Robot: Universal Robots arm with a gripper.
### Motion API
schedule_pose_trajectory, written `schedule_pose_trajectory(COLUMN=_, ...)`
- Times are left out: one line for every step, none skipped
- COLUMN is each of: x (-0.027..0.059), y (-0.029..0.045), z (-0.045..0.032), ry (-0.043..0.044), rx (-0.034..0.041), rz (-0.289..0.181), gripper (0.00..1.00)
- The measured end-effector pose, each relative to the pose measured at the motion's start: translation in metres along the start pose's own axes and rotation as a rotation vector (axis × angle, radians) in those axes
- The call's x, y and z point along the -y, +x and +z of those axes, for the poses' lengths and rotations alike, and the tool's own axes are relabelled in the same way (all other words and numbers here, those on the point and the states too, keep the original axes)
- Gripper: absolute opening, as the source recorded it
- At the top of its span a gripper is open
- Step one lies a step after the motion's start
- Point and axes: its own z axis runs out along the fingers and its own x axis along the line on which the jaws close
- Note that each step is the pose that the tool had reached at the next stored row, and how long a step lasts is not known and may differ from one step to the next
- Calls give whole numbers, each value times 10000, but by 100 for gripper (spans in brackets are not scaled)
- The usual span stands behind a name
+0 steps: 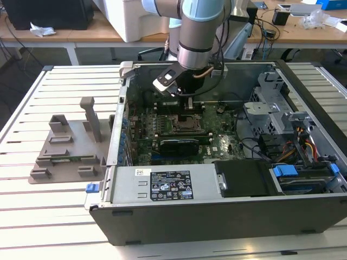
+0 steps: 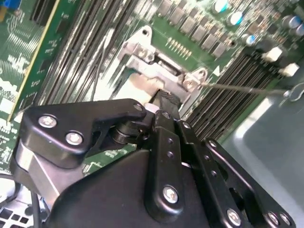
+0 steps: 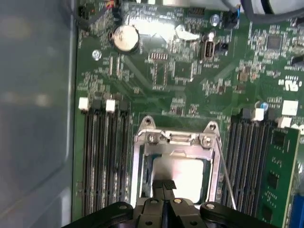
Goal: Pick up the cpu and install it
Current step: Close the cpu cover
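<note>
Open computer case (image 1: 227, 216) lying on its side on slatted white counter (image 1: 32, 216). Motherboard (image 1: 217, 146) exposed inside, green, with metal-framed CPU socket (image 1: 188, 123) near its centre. Robot arm (image 1: 198, 32) reaching down into the case from 12 o'clock in the exterior view, wrist directly above the socket.

Claw (image 3: 164, 186), black, fingers pressed together with no visible gap, tips right over the socket opening. Nothing seen gripped between them. In the second wrist view, claw (image 2: 164, 102) again closed, tip at the edge of the socket frame (image 2: 156, 66).

Cpu (image 3: 183, 175), pale silvery square face, lying flat inside the socket frame (image 3: 173, 138) in the first wrist view, partly covered by the claw tips at its 6 o'clock edge. Contact between tips and chip: cannot tell. Thin wire retention lever (image 3: 225, 171) running along the frame's 3 o'clock side, standing clear of the frame.

Black memory slots (image 3: 104, 156) at 9 o'clock of the socket, a further bank (image 3: 247, 156) at 3 o'clock. Round coin cell battery (image 3: 126, 38) at 11 o'clock of the socket.

Grey plastic tray (image 1: 68, 154) with upright posts on the counter, at 9 o'clock of the case in the exterior view, well apart from the arm. Power supply (image 1: 162, 184) with label along the case's near edge. Blue-tabbed drive bay (image 1: 303, 179) at 4 o'clock of the socket.
</note>
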Motion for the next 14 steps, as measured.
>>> schedule_pose_trajectory(x=-47, y=-9, z=9, ry=40, rx=6, rz=-2, gripper=11)
schedule_pose_trajectory(x=-87, y=-16, z=14, ry=58, rx=2, rz=-6, gripper=11)
schedule_pose_trajectory(x=-104, y=-16, z=14, ry=55, rx=-3, rz=-10, gripper=11)
schedule_pose_trajectory(x=-110, y=-16, z=10, ry=53, rx=-8, rz=-12, gripper=11)
schedule_pose_trajectory(x=-114, y=-13, z=-12, ry=40, rx=-27, rz=-14, gripper=11)
schedule_pose_trajectory(x=-106, y=-18, z=-90, ry=55, rx=-5, rz=-10, gripper=11)
schedule_pose_trajectory(x=-99, y=-19, z=-175, ry=54, rx=-7, rz=-10, gripper=11)
schedule_pose_trajectory(x=-91, y=-21, z=-260, ry=55, rx=-5, rz=-11, gripper=11)
schedule_pose_trajectory(x=-81, y=-22, z=-362, ry=54, rx=-6, rz=-11, gripper=11)
schedule_pose_trajectory(x=-74, y=-23, z=-429, ry=55, rx=-5, rz=-11, gripper=11)
schedule_pose_trajectory(x=-70, y=-23, z=-474, ry=55, rx=-5, rz=-11, gripper=11)
schedule_pose_trajectory(x=-63, y=-25, z=-554, ry=55, rx=-6, rz=-11, gripper=11)
schedule_pose_trajectory(x=-59, y=-25, z=-596, ry=55, rx=-4, rz=-11, gripper=11)
schedule_pose_trajectory(x=-53, y=-26, z=-658, ry=55, rx=-5, rz=-11, gripper=11)
